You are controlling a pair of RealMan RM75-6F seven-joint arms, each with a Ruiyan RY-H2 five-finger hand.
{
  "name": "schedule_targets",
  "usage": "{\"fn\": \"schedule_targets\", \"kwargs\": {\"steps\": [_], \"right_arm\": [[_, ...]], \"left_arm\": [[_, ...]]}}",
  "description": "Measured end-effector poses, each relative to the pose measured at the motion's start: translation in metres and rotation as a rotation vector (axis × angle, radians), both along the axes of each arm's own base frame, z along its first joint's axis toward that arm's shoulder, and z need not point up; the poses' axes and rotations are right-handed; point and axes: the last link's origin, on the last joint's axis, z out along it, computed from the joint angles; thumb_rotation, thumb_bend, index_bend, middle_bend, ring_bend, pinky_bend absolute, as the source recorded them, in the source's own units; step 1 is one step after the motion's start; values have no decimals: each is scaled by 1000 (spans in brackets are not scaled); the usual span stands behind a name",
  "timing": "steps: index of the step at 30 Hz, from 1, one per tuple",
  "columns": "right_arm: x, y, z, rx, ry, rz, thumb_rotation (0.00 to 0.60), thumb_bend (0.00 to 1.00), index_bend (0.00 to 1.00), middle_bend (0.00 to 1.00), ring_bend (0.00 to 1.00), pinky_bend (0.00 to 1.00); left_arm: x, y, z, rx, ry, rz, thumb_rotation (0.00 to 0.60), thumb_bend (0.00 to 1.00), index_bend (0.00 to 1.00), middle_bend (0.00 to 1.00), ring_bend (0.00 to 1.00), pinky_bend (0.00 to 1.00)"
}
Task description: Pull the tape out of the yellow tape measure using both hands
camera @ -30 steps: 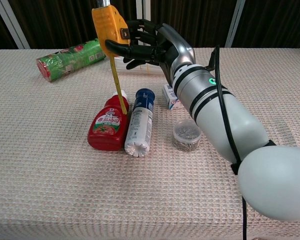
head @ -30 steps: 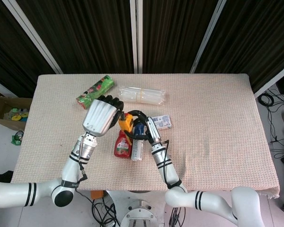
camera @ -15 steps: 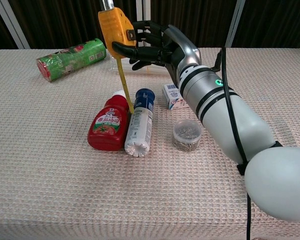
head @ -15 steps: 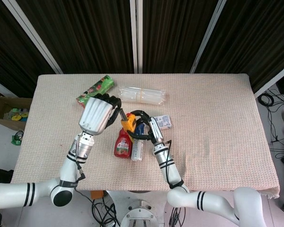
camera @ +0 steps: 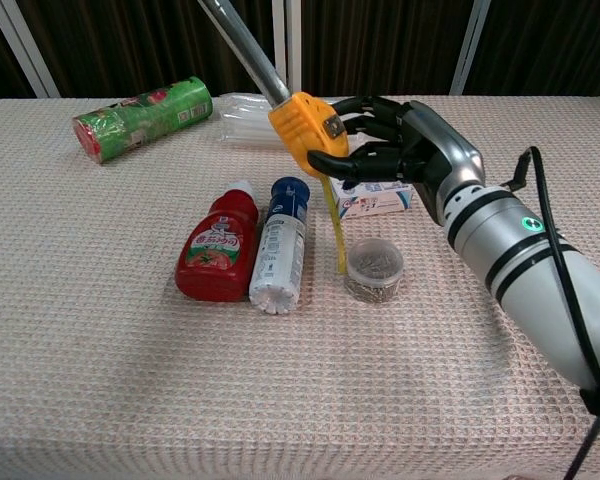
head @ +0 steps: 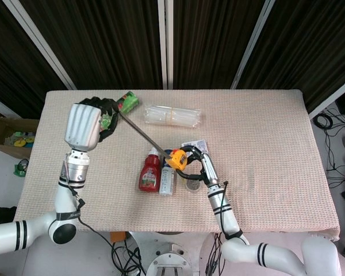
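My right hand [camera: 408, 150] grips the yellow tape measure [camera: 305, 130] above the table, over the bottles; the same right hand [head: 198, 165] and yellow tape measure [head: 176, 158] show at the middle of the head view. A long grey tape [head: 144, 133] runs taut from the case up and left to my left hand [head: 87, 124], which holds its end near the table's far left. In the chest view the tape [camera: 242, 45] leaves the frame at the top, and the left hand is out of sight. A yellow strap [camera: 335, 225] hangs from the case.
Under the case lie a red ketchup bottle [camera: 216, 255], a white blue-capped bottle [camera: 278, 245] lying down, a small clear jar [camera: 373, 270] and a small box [camera: 375, 203]. A green package [camera: 140, 115] and a clear plastic pack [camera: 245, 103] lie at the back.
The hands have drawn apart. My left hand went left and back with the tape's end, my right hand went right and lower with the case, and a long stretch of tape came out.
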Motion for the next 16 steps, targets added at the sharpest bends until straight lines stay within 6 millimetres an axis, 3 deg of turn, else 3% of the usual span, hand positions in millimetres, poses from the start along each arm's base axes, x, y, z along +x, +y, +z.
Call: {"fn": "schedule_targets", "kwargs": {"steps": [9,16], "right_arm": [[-52,23,17,-28,72,-55,600,379,589,524,519,513],[-63,29,23,-41,64,-69,600,380,589,524,519,513]], "left_arm": [[-32,18,36,1,-90,57,600,621,662,602,541,623],[-43,18,44,14,-106,68,600,620,662,603,542,623]]}}
